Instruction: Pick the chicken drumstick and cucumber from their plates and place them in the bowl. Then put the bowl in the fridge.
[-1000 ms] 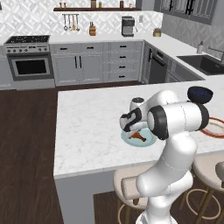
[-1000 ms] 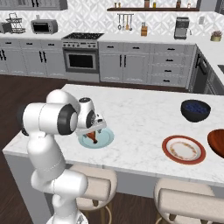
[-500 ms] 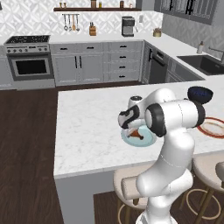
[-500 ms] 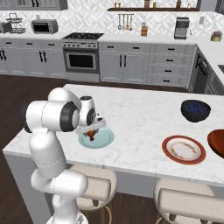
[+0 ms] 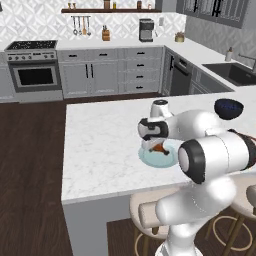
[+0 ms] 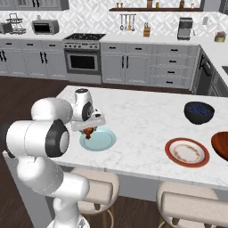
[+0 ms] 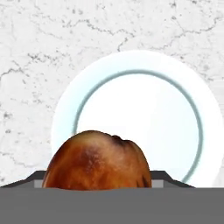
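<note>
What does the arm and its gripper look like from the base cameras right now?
The arm is made of glossy white, rounded segments with dark grey-black discs at the joints. The hand is a white block with a dark band, ending in the gripper, whose finger tips are small and dark. No cables or markings are visible.

Flat, even rendered light fills all three views, bright and without a clear source. The white marble-patterned table [image 6: 147, 129] shows no glare and only faint soft shading under the round pale blue plate [image 7: 144, 87]. Both base views look slightly soft and low in detail. In the hand view the glossy golden-brown chicken drumstick [image 7: 97, 161] looks pixelated at its edges.
</note>
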Motion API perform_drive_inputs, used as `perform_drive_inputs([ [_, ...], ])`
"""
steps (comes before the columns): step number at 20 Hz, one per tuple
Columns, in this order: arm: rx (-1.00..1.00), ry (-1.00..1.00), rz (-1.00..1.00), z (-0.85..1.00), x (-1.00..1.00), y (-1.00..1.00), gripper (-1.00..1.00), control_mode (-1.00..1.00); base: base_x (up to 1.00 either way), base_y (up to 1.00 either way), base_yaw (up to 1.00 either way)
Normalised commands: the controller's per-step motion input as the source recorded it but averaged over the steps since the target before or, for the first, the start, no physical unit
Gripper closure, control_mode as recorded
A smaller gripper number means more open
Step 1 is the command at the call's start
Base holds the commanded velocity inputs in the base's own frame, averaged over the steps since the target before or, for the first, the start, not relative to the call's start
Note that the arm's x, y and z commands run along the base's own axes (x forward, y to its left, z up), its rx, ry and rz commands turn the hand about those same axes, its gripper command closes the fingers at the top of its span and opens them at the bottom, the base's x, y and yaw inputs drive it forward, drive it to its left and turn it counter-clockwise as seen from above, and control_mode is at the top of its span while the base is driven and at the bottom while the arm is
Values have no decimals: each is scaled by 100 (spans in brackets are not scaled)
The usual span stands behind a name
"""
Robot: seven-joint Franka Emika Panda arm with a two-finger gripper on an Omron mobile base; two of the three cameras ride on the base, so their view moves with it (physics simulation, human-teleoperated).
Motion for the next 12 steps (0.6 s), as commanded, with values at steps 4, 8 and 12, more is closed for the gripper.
perform_drive_inputs([
  [4, 0, 0, -14, 100, -100, 6, 100, -100, 0, 0, 0],
  [8, 0, 0, 3, 89, -100, 9, 100, -100, 0, 0, 0],
  [12, 0, 0, 11, 98, -100, 1, 100, -100, 0, 0, 0],
])
